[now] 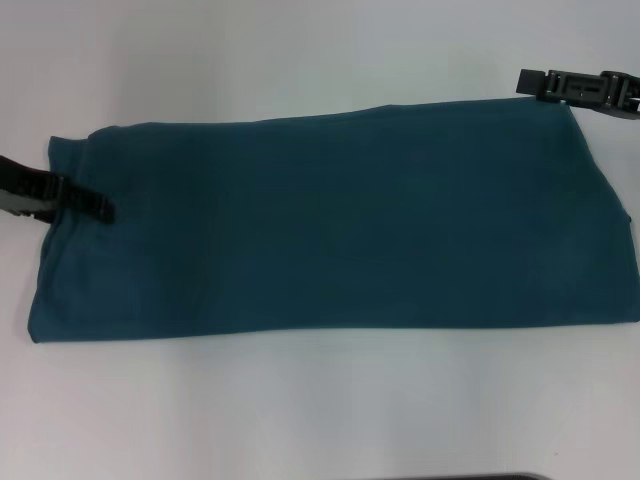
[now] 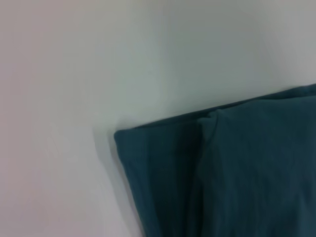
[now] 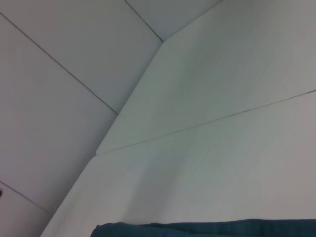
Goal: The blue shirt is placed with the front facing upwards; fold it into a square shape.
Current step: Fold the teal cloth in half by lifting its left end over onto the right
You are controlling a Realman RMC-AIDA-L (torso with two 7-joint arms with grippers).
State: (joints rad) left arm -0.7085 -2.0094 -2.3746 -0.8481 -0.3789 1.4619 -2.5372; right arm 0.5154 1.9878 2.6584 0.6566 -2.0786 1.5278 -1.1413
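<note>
The blue shirt (image 1: 330, 225) lies flat on the white table, folded into a long band with a plain teal face up; no lettering shows. My left gripper (image 1: 100, 210) sits low over the shirt's left end, reaching in from the left edge. My right gripper (image 1: 528, 82) hovers just beyond the shirt's far right corner, over bare table. A folded corner of the shirt (image 2: 222, 173) shows in the lower right of the left wrist view. In the right wrist view only a thin strip of the shirt's edge (image 3: 207, 229) appears.
The white table (image 1: 320, 410) shows all around the shirt, with wide bare room in front and behind. The table's far corner and a panelled wall (image 3: 64, 59) appear in the right wrist view. A dark object's edge (image 1: 480, 477) peeks in at the front.
</note>
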